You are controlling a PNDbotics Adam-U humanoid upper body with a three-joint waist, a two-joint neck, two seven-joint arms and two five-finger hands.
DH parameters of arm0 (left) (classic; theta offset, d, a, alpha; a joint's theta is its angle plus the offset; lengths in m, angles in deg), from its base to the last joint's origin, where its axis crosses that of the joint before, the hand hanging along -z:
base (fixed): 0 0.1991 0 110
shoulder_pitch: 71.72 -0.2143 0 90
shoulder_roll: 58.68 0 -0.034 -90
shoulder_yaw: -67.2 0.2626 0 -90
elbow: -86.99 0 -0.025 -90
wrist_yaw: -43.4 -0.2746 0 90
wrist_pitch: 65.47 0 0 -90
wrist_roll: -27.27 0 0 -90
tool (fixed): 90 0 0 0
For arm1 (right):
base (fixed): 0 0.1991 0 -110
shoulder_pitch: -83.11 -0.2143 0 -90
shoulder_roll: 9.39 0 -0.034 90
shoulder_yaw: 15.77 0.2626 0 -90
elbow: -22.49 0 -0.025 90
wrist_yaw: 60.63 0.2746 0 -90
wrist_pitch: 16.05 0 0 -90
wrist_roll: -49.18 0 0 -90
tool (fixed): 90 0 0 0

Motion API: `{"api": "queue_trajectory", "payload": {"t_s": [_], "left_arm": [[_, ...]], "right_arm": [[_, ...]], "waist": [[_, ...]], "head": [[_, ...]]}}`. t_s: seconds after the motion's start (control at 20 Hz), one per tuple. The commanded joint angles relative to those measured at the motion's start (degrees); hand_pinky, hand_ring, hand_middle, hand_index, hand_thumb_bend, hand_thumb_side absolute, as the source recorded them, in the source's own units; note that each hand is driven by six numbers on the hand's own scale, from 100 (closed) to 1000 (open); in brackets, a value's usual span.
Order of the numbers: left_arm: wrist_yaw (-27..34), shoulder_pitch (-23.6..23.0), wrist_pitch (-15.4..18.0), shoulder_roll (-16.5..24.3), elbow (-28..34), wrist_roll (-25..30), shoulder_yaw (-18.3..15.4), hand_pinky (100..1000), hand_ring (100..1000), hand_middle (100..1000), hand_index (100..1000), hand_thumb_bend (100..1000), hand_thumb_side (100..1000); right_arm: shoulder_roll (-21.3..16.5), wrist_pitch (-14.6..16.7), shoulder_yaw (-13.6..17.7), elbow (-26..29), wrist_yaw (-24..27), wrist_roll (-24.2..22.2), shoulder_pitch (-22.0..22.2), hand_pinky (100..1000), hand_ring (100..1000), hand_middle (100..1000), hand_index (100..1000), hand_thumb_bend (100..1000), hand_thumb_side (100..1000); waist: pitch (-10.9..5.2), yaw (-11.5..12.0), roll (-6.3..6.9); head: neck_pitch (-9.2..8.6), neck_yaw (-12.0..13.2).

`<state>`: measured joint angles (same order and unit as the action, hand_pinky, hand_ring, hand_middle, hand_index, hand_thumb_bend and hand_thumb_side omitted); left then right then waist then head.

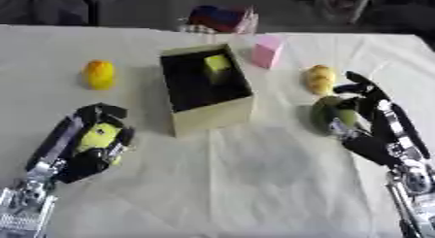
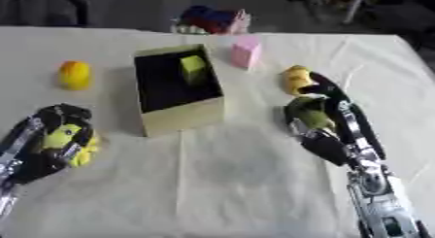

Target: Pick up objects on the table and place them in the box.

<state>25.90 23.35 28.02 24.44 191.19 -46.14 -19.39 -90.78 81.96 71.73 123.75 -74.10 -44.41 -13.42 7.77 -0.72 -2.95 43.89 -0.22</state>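
So, my left hand [image 1: 89, 144] sits low on the left of the table [image 1: 255, 183], fingers curled round a yellow-green thing [image 1: 98, 136] that shows between them; what it is I cannot tell. My right hand [image 1: 374, 127] is on the right side, fingers curled round a green thing [image 1: 327, 113], which lies on or just above the cloth, hard to say which. Just beyond that hand lies a yellow lump [image 1: 320, 78], close to my upper fingers; touching or not, I cannot tell. The box [image 1: 208, 116] stands in the middle, a bit toward the far side, open on top, tan walls, dark inside. A yellow-green block [image 1: 217, 63] is inside it, near the far wall. A pink block [image 1: 268, 51] stands upright just right of the box's far corner, apart from it. A yellow-orange thing [image 1: 98, 74], roundish, sits left of the box, well apart from it and beyond my left hand. At the far table edge, behind the box, there is a red and blue thing [image 1: 219, 17], shape unclear. Both arms come in from the lower corners, left from lower left, right from lower right. The cloth on the table is pale and creased.
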Motion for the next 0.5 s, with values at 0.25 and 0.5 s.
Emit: {"api": "queue_trajectory", "payload": {"t_s": [0.25,0.5], "left_arm": [[-0.02,0.29,-0.01,0.28,1.02,0.11,0.15,859,672,668,757,343,549],[0.03,0.27,-0.01,0.25,1.02,0.13,0.15,860,672,668,757,342,549]], "right_arm": [[-0.74,0.13,0.07,0.65,0.45,-0.25,-0.35,749,609,730,944,337,309],[-0.74,0.14,0.07,0.65,0.46,-0.26,-0.32,749,609,730,944,336,310]], "waist": [[-1.33,0.06,0.37],[-1.38,0.04,0.38]], "head": [[0.23,-0.04],[0.23,-0.01]]}}
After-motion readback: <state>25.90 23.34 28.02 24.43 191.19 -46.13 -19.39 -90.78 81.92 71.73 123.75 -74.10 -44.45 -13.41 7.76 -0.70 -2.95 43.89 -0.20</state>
